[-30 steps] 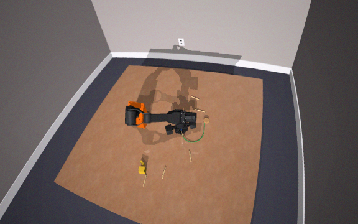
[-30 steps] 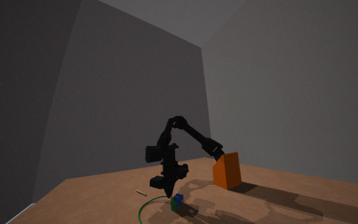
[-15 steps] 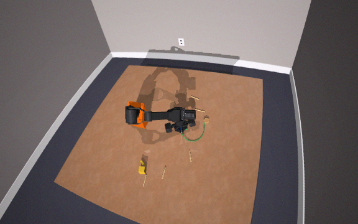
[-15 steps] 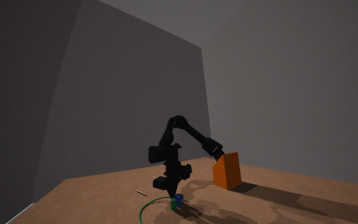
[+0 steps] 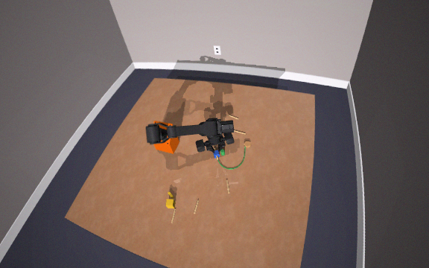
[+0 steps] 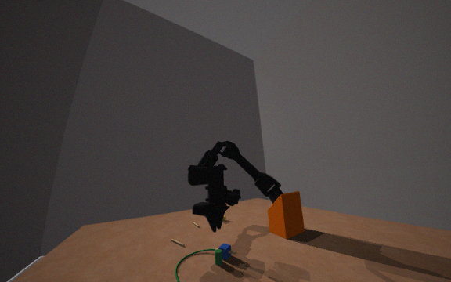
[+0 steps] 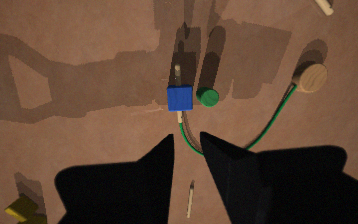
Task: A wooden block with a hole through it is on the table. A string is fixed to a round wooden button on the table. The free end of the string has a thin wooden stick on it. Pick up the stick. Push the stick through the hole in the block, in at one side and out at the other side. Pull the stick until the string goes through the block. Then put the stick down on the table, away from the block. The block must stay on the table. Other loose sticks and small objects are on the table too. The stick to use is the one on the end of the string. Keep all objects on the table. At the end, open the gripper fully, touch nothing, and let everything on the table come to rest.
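Note:
The blue block [image 5: 217, 153] [image 6: 225, 251] [image 7: 180, 98] stands on the table. The string's pale stick [image 5: 217, 158] [image 6: 233, 252] [image 7: 180, 117] runs through it: one end shows beyond the far side in the wrist view, and the string end shows just outside the near side. The green string [image 5: 231, 169] [image 6: 177, 270] [image 7: 282, 106] curves from there to the round wooden button [image 5: 247, 144] [image 7: 313, 78]. My gripper [image 5: 218, 149] [image 6: 216, 229] [image 7: 186, 137] is partly open and empty, in the air above the table near the block, touching nothing.
A green cylinder [image 5: 223, 152] [image 6: 218, 257] [image 7: 208, 97] stands close beside the block. Several loose sticks lie about, one [image 5: 228, 185] [image 7: 190, 200] on the string's side of the block. A yellow object [image 5: 170, 203] [image 7: 22, 207] lies farther off. The orange base [image 5: 167, 144] [image 6: 286, 215] carries the arm.

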`<state>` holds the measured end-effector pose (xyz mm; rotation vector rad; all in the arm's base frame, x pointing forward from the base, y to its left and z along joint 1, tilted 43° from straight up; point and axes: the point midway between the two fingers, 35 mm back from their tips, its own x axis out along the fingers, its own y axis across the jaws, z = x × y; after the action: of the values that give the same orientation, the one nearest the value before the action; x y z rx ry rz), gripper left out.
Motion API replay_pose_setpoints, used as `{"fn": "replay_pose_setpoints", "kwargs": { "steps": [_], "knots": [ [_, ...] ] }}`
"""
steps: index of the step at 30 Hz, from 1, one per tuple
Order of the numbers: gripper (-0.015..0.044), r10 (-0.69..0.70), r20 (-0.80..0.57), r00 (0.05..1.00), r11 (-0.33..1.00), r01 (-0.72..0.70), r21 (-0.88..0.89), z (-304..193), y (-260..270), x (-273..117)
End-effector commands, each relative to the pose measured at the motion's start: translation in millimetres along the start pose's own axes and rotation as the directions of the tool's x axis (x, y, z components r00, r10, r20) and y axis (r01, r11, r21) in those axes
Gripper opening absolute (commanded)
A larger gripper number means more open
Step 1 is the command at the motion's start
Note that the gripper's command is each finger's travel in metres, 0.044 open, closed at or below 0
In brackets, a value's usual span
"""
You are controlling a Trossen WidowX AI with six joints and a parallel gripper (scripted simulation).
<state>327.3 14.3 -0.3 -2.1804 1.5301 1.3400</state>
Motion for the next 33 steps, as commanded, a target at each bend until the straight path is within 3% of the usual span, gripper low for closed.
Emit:
{"fn": "replay_pose_setpoints", "kwargs": {
  "steps": [1, 6, 12, 16, 21, 33],
  "knots": [
    [0.0123, 0.001, 0.002, 1.000, 1.000, -0.001, 0.009, -1, 2, -20],
    [0.0123, -0.007, -0.003, 1.000, 1.000, 0.007, 0.019, -1, 0, -15],
    [0.0123, -0.007, 0.000, 1.000, 0.872, 0.006, 0.489, 8, 0, -16],
    [0.0123, -0.007, 0.002, 1.000, 0.636, 0.003, 0.772, 15, -1, -16],
    [0.0123, -0.007, 0.005, 1.000, 0.224, -0.003, 0.975, 24, -1, -16],
    [0.0123, -0.005, 0.008, 1.000, -0.356, -0.009, 0.935, 36, 0, -17]
  ]
}}
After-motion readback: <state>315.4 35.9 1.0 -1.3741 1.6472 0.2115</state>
